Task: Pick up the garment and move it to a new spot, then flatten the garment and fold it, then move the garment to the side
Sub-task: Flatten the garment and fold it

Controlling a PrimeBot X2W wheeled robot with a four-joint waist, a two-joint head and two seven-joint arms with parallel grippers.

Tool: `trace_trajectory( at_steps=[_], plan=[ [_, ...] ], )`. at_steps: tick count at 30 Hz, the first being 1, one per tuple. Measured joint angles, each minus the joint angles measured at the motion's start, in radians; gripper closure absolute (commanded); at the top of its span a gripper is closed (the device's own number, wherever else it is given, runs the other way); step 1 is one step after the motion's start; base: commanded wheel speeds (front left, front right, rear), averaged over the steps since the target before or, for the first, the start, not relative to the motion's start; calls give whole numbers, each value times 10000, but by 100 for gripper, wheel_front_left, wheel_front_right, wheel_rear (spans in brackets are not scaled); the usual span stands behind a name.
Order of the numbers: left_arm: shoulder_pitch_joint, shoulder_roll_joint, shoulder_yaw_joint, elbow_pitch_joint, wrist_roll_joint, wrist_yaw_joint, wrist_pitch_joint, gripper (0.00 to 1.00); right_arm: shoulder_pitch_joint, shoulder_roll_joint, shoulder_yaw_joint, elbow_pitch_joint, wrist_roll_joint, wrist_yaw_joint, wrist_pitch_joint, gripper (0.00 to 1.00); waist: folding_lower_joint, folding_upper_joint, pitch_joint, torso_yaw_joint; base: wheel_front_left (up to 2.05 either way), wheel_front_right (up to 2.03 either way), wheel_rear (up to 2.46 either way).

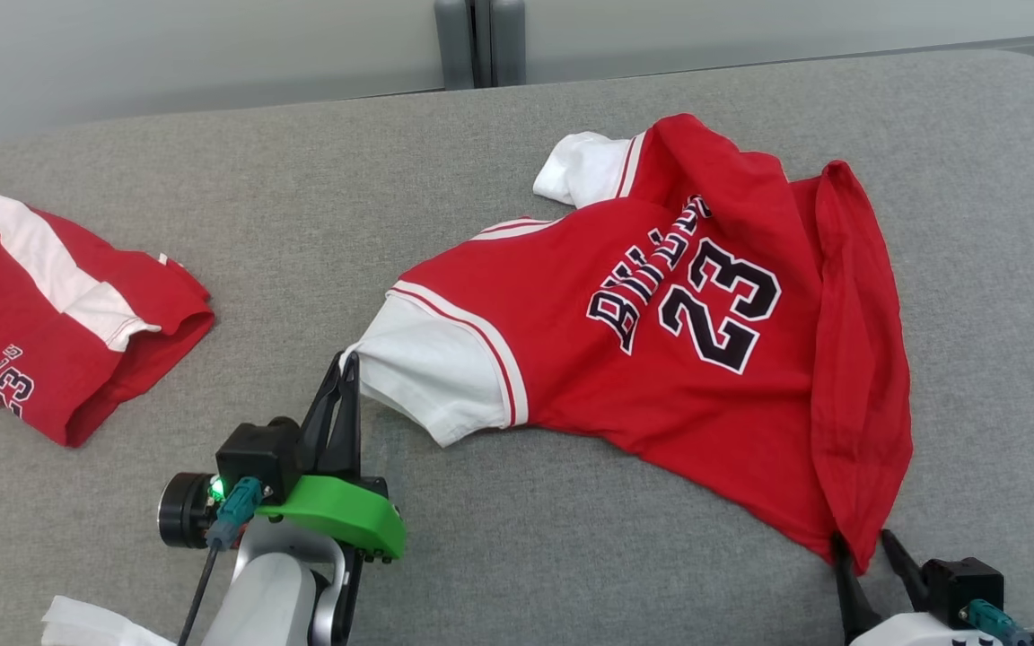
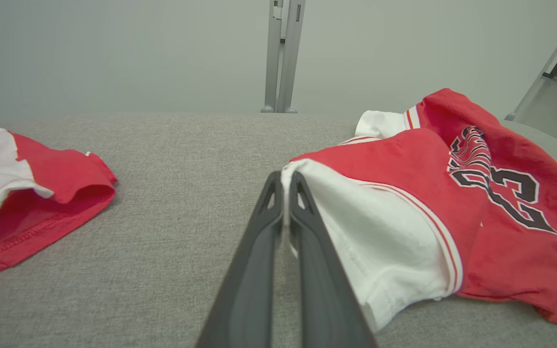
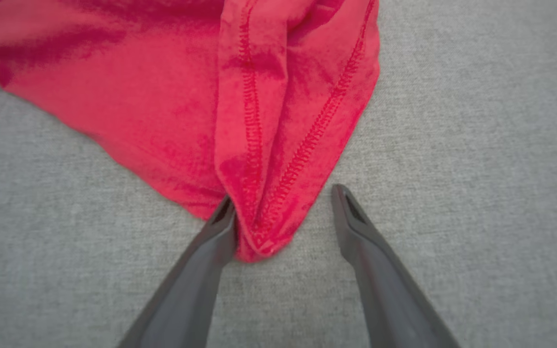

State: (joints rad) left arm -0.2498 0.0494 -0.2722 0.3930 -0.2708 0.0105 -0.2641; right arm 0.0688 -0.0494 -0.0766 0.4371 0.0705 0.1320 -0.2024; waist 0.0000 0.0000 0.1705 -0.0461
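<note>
1. Looks to me like the flattening step. The jersey (image 1: 571,359) lies front-up on the grey cushion (image 1: 302,224), a bit right of centre. It's rumpled, and its right-hand edge is flopped over onto itself, so nowhere near flat yet.
2. The left gripper (image 1: 351,363) has its fingers squeezed together on the edge of the near white sleeve (image 1: 432,377); the left wrist view shows white fabric pinched right at the tips.
3. The right gripper (image 3: 283,195) has its fingers apart, straddling the hem corner (image 3: 259,232); one finger touches the cloth, the other stands clear, so nothing is clamped there.
4. Next move, I reckon: the right one has to close on that stitched corner; then both pull away from each other to stretch the thing out. That folded flap needs opening too, and thin fabric could slip out of a shallow pinch.
5. Head count: one jersey with two white sleeves; one other red-and-white garment (image 1: 59,296) at the far left, well apart from it; two grippers.
</note>
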Motion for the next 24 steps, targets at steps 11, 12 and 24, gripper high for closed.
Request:
trace_trajectory(
  at_steps=[11,12,24],
  plan=[
    [-88,-10,593,-136,-48,-13,0,100,-172,10,1519,-1511,1684,-6,13,100,0,0,-178,-13,0,0,0],
    [-151,-10,734,-142,-58,-36,0,100,-228,4,1649,-1802,1756,-6,15,100,0,0,-215,-19,0,0,0],
    [-2548,174,1848,-1030,-1032,-525,196,100,-3122,-696,1810,-4780,2541,-8,435,100,0,0,-789,-153,0,0,0]
  ],
)
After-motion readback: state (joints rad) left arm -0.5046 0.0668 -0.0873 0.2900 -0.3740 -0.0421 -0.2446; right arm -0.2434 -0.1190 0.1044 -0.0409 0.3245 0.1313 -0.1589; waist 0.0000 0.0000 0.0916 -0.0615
